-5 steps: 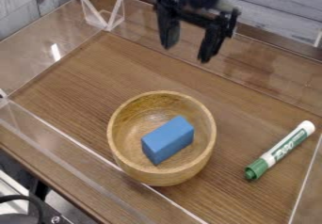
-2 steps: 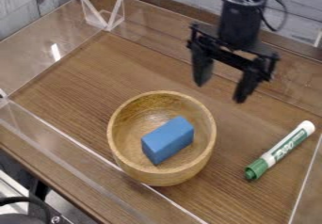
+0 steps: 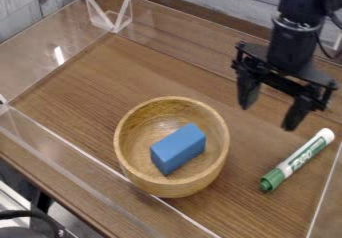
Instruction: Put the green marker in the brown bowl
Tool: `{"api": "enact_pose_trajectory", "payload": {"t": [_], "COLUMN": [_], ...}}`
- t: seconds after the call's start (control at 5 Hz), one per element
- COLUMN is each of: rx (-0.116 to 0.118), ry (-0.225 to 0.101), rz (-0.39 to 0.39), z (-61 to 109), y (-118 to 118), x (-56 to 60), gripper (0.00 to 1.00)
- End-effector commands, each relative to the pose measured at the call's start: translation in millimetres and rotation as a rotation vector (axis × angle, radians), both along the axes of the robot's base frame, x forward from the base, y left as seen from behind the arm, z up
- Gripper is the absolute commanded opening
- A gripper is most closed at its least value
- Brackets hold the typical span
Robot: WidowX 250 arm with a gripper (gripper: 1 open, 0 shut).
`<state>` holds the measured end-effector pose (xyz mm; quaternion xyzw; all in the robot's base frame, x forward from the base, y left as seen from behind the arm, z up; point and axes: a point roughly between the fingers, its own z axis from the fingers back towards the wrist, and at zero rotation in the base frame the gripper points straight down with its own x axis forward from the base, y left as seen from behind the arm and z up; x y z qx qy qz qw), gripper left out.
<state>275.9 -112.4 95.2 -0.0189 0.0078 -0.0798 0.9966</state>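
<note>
The green marker [image 3: 297, 160], white-barrelled with a green cap, lies on the wooden table at the right, slanting toward the near edge. My gripper [image 3: 274, 102] hangs open above the table, pointing down, a little up and left of the marker's far end, with nothing between its black fingers [image 3: 246, 89]. The brown bowl [image 3: 171, 146] sits in the middle of the table, to the left of the marker, and holds a blue rectangular block [image 3: 178, 148].
Clear acrylic walls [image 3: 110, 14] ring the wooden table top [image 3: 120, 72]; one low wall runs along the near left edge [image 3: 34, 142] and another at the right edge beside the marker.
The open gripper has travelled from the top centre to the right and downward in the picture, coming close to the marker. Bowl, block and marker have stayed put.
</note>
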Motion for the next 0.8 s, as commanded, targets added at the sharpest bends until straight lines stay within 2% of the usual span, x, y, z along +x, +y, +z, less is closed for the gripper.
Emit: {"api": "enact_pose_trajectory", "payload": {"t": [0.0,0.4,0.6], "rx": [-0.022,-0.048,-0.055], "ry": [-0.034,-0.068,-0.086], "rz": [-0.006,-0.036,-0.049], "z": [1.2,-19.4,-22.8], "y": [-10,-25,-29], "x": [2.7,6.5,8.9], "gripper": [1.00,1.00,1.00]}}
